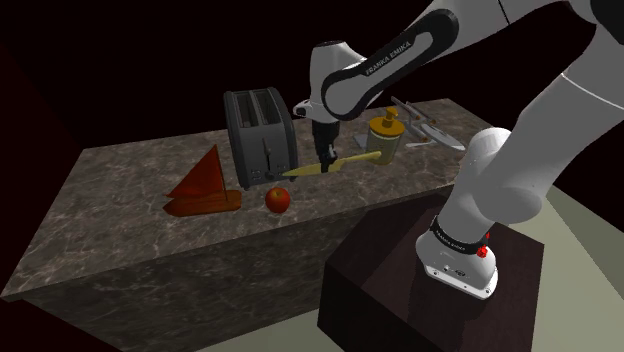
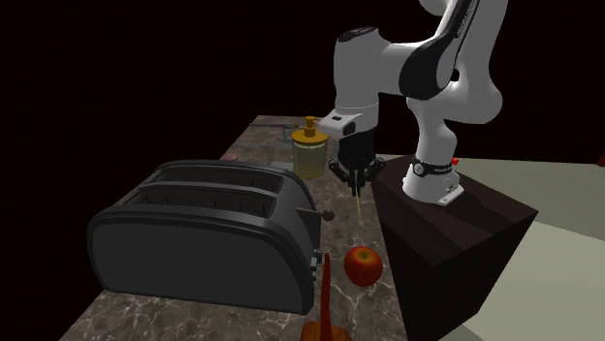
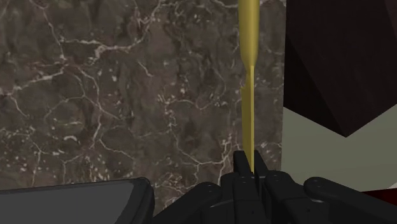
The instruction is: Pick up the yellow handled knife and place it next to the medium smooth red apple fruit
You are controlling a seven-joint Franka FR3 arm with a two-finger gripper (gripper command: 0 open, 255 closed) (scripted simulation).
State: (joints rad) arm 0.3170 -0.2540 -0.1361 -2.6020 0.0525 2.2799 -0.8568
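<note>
Gripper (image 1: pixel 327 153) closed on the yellow knife (image 1: pixel 338 164), which is held above the marble counter (image 1: pixel 130 215) near the black toaster (image 1: pixel 258 135) — red apple (image 1: pixel 278 200) lies apart.

Far end of the knife (image 3: pixel 249 83) cut off by the wrist view's edge, toaster (image 3: pixel 70 202) mostly cropped there

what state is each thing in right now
gripper, shut on the knife
knife, held off the counter
apple, resting on the counter, untouched
toaster, upright on the counter
yellow jar, upright, top on
</note>
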